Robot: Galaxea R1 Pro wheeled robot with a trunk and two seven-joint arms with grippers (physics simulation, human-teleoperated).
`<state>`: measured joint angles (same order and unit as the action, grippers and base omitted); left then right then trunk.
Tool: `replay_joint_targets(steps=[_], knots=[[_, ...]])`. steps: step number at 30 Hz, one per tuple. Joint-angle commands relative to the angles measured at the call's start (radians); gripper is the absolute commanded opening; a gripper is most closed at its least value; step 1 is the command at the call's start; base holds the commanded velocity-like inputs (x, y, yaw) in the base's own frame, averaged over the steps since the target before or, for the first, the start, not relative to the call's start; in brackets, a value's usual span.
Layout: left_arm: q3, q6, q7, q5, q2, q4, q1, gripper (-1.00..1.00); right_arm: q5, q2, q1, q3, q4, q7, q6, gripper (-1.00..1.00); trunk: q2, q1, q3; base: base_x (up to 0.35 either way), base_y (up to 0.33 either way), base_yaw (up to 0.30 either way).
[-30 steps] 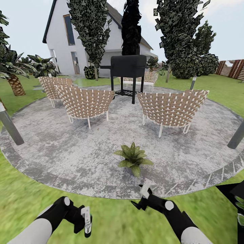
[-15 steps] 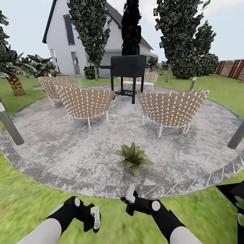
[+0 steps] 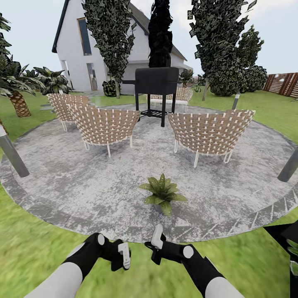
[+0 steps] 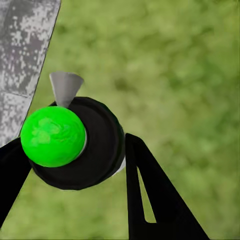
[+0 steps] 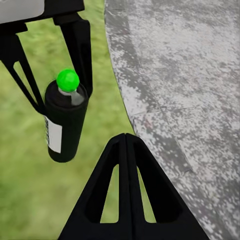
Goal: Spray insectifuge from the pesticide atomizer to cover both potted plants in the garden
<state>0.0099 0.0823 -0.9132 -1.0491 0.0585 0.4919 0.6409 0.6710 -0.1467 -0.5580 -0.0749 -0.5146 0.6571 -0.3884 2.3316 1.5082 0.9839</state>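
**Atomizer held in the left gripper, nozzle not yet facing the plant**

The left gripper [image 3: 123, 257] is clamped on the small dark-capped spray bottle with the bright green button, the pesticide atomizer [image 4: 75, 142]: in the left wrist view its black fingers [image 4: 150, 192] press either side of the bottle's round top. In the right wrist view the same bottle [image 5: 65, 120] hangs between those fingers, over grass, just beside the paving edge.

The right gripper [image 3: 156, 240] sits just beside the left one, its two fingers together and holding nothing; its dark tips [image 5: 127, 190] meet in a point.

What could go wrong, as I judge it:
- The two grippers are close, so a swing of either arm could knock the bottle askew or out of the grip.
- The bottle is held by its sides only; pressing the green button may push it down through the fingers.
- The spray could fall on grass or stone if the nozzle is not turned toward the plant.

Ahead of both grippers stands a small rosette of spiky green leaves in a little grey pot, one potted plant [image 3: 162, 193], near them on the round mottled grey paved patio [image 3: 62, 178]. Beyond it are woven wicker chairs [image 3: 209, 132] and a black grill [image 3: 156, 80], well apart. Green lawn [image 3: 29, 252] lies under the arms, open on both sides.
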Motion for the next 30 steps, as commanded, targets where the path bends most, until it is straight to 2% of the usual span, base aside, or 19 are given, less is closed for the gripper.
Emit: replay_joint_targets(steps=[1,5,16,23,27,30], knots=[[0.002,0.009,-0.002,-0.009,0.004,0.002,0.0,-1.0,0.01,0.0,0.0,0.001,-0.001,-0.001,-0.006,-1.0,0.0,0.0,0.001,0.0,0.0,0.0],[0.002,0.013,-0.001,-0.008,0.017,0.002,0.0,-1.0,0.01,-0.003,0.0,0.001,-0.001,-0.001,-0.006,-1.0,0.0,0.0,0.001,0.0,0.0,0.0],[0.003,0.02,0.003,0.002,0.024,0.003,0.002,-1.0,0.01,-0.016,0.0,0.001,-0.001,-0.001,-0.006,-1.0,0.0,0.0,0.001,0.0,0.0,0.0],[0.01,0.02,0.005,0.007,0.033,0.044,-0.002,-1.0,0.01,-0.016,0.0,0.001,-0.001,-0.001,-0.006,-1.0,0.0,0.0,0.001,0.0,0.0,0.0],[0.01,0.022,0.004,0.04,0.036,0.045,-0.002,-1.0,0.01,-0.016,0.0,0.001,-0.001,-0.001,-0.006,-1.0,0.0,0.0,0.001,0.0,0.0,0.0],[0.01,0.022,0.004,0.047,0.037,0.045,-0.004,-1.0,0.01,-0.016,0.0,0.001,-0.001,-0.001,-0.006,-1.0,0.0,0.0,0.001,0.0,0.0,0.0]])
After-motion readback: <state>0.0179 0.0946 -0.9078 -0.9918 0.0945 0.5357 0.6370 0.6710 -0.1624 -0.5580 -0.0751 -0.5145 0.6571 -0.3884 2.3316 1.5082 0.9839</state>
